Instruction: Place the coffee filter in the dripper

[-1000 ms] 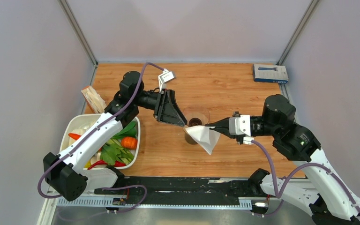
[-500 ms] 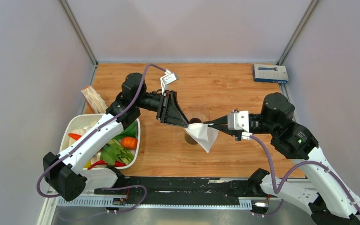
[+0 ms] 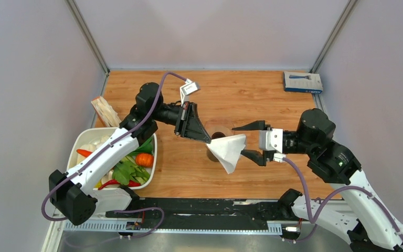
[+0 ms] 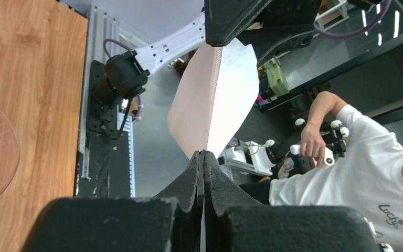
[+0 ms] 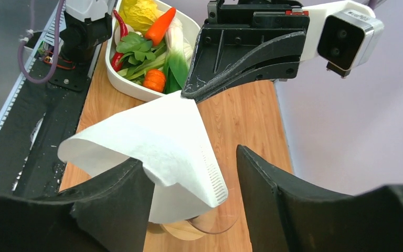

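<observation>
Pinching a corner of the coffee filter (image 3: 230,149) in the left gripper (image 3: 208,140) (closed tight), right gripper (image 3: 239,140) spread wide beside it.

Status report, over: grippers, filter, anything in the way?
Left gripper shut on coffee filter corner. Right gripper open, filter edge between its jaws. Filter hanging above dripper, not seated. No obstruction seen.

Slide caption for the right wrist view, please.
Left gripper pinches the white paper coffee filter over the clear dripper; right gripper open.
</observation>
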`<state>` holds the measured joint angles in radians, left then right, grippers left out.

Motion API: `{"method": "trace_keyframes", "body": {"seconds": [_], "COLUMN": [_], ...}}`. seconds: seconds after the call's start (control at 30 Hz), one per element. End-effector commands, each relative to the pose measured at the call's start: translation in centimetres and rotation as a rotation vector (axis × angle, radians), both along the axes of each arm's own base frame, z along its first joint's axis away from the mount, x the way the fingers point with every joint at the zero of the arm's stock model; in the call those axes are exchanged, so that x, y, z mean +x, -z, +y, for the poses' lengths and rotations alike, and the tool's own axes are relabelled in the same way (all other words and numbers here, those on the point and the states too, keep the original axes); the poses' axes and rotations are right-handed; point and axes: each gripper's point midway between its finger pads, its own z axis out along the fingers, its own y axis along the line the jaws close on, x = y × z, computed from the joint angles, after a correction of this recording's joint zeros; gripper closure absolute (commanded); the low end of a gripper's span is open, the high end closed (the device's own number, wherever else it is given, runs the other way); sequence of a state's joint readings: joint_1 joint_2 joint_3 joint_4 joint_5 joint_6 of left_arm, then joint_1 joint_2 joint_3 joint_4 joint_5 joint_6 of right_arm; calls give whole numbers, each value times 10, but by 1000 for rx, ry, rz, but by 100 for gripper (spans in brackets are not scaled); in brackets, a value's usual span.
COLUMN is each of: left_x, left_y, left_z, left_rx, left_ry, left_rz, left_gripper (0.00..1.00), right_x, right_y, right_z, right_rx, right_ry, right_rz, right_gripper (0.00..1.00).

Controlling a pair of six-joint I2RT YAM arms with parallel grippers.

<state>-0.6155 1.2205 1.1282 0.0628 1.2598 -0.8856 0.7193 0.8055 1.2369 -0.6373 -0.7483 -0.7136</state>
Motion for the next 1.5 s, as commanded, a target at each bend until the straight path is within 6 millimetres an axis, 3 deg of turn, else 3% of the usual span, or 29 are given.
{"method": "trace_keyframes", "body": {"seconds": [0.0,0.27,0.63,1.23,1.3,1.4,1.47], "left_x": [-12,-18,-19,-9,-5,14,26], "left_y": [-11,-12,-11,-12,-15,-21,-31], "left_z": [4,3,0,-6,-6,1,11], "left_rx": [-42,-39,-29,-32,-41,-69,-108], "left_ry": [64,113,139,107,84,-1,-59], "left_rz": [-4,54,86,80,61,19,-50], "left_gripper": [100,100,100,100,91,50,42], "right_x": [-2,4,-9,-16,-15,-11,-8], "right_y": [-2,-9,-16,-16,-15,-13,-14], "right_z": [-2,8,14,3,3,3,3], "right_rx": [2,45,73,57,55,52,55], "right_ry": [-16,-46,-125,-111,-102,-74,-50], "right_rz": [-88,-181,-213,-221,-213,-170,-121], "right_gripper": [37,41,46,94,100,100,100]}}
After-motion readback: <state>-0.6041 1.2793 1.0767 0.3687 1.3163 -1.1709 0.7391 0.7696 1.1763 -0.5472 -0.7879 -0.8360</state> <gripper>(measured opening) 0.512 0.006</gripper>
